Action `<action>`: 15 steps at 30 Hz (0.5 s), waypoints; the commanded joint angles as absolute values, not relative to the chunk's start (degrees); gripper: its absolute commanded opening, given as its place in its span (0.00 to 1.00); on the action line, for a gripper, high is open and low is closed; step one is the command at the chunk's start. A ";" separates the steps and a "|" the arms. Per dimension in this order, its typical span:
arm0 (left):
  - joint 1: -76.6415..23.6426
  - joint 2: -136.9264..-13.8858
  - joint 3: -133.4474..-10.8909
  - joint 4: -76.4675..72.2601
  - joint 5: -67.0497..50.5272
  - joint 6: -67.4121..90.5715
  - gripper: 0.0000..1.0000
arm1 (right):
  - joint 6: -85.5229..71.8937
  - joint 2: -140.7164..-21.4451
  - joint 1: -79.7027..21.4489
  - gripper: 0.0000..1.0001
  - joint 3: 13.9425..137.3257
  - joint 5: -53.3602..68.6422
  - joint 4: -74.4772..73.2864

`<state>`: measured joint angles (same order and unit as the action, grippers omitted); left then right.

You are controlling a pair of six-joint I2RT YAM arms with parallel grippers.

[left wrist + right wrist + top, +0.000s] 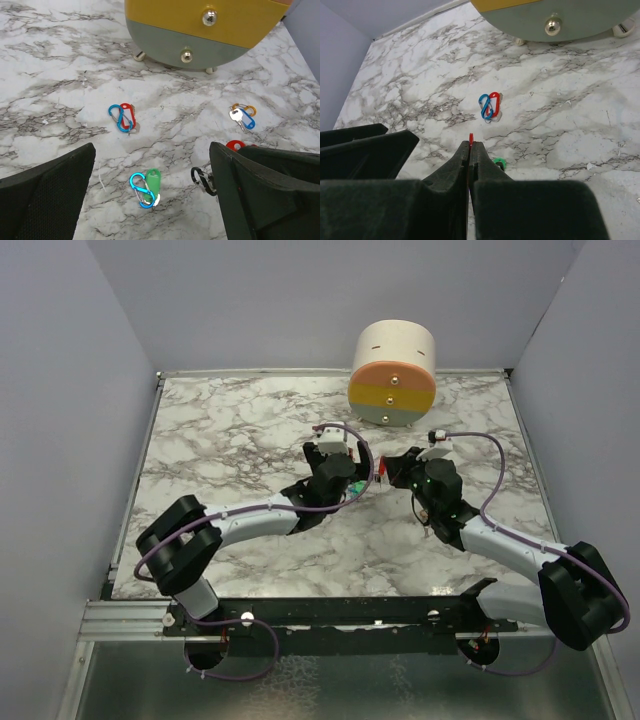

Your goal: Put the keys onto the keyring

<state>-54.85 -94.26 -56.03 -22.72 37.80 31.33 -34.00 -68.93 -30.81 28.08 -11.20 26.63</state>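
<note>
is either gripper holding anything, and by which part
The right gripper pinches a small red thing by its edge; only a sliver shows. The left gripper is open, empty.

You have a grey-veined white marble table [230, 430], evenly lit, enclosed by plain pale lilac walls [250, 300] left, far and right, with a round drawer unit [392, 375] banded orange, yellow and grey at its far edge and an aluminium rail [120, 618] along its near edge.

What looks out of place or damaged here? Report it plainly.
Nothing looks damaged or spilled. The red key, green key and blue key lie scattered apart on the table.
</note>
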 commanded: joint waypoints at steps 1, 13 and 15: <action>-54.28 -88.92 -52.76 -23.82 41.59 31.92 0.99 | -33.41 -68.41 -31.29 0.01 29.65 -11.41 26.48; -50.10 -76.01 -46.34 -14.46 44.12 32.37 0.99 | -32.31 -70.57 -32.72 0.01 31.81 -10.80 27.02; -49.08 -73.43 -45.18 -12.98 44.93 32.31 0.99 | -31.96 -71.26 -33.53 0.01 32.53 -11.33 27.01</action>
